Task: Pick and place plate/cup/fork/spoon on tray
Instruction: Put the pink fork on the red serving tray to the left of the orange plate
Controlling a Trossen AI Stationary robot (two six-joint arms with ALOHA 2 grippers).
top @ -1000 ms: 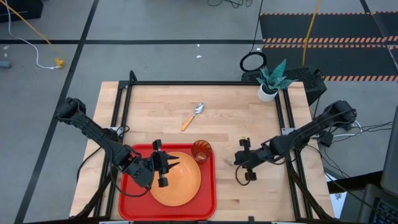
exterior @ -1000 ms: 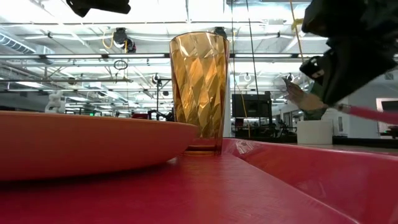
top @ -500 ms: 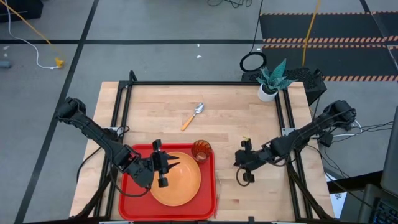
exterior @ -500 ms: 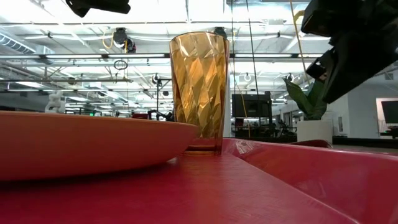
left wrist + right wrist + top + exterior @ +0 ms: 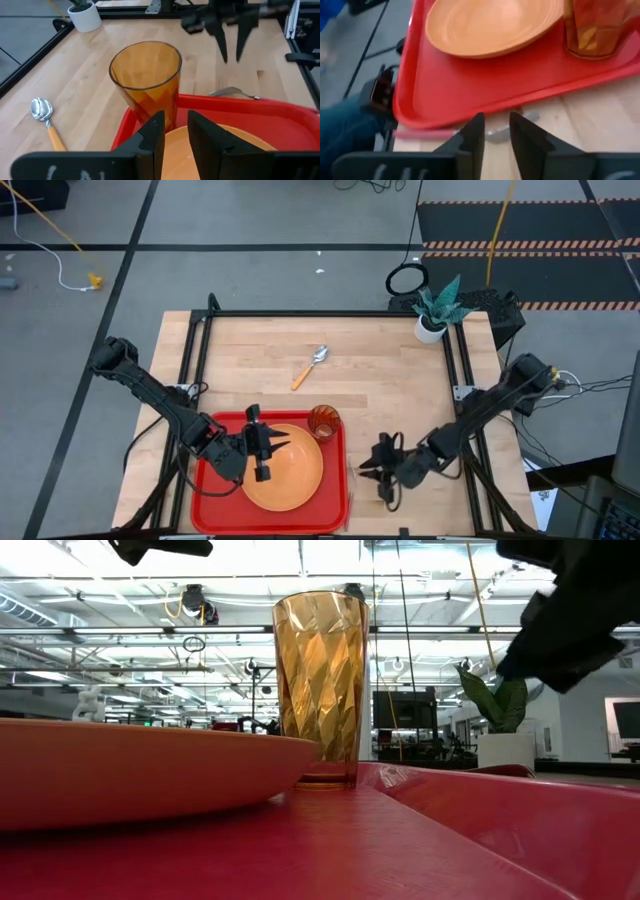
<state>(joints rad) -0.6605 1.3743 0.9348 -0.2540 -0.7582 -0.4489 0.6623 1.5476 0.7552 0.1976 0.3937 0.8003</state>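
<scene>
The red tray (image 5: 205,480) lies at the table's near edge. The orange plate (image 5: 290,475) and the amber cup (image 5: 323,421) stand on it, the cup in the tray's far right corner. The fork (image 5: 492,134) lies on the table along the tray's right rim, pink handle (image 5: 425,133) toward the near edge, tines (image 5: 232,92) toward the far edge. My right gripper (image 5: 366,470) is just right of the tray over the fork, fingers a little apart. My left gripper (image 5: 275,448) waits over the plate, slightly open and empty. The spoon (image 5: 309,367) lies on the wood beyond the tray.
A white pot with a green plant (image 5: 430,325) stands at the table's far right corner. Black frame rails (image 5: 300,313) run along the far, left and right edges. Bare wood lies between the spoon and the plant.
My right gripper has gone toward the table's near edge and toward the tray, and has turned to face the tray's right rim. The pink handle that showed beside it in the low view a second ago no longer shows there.
</scene>
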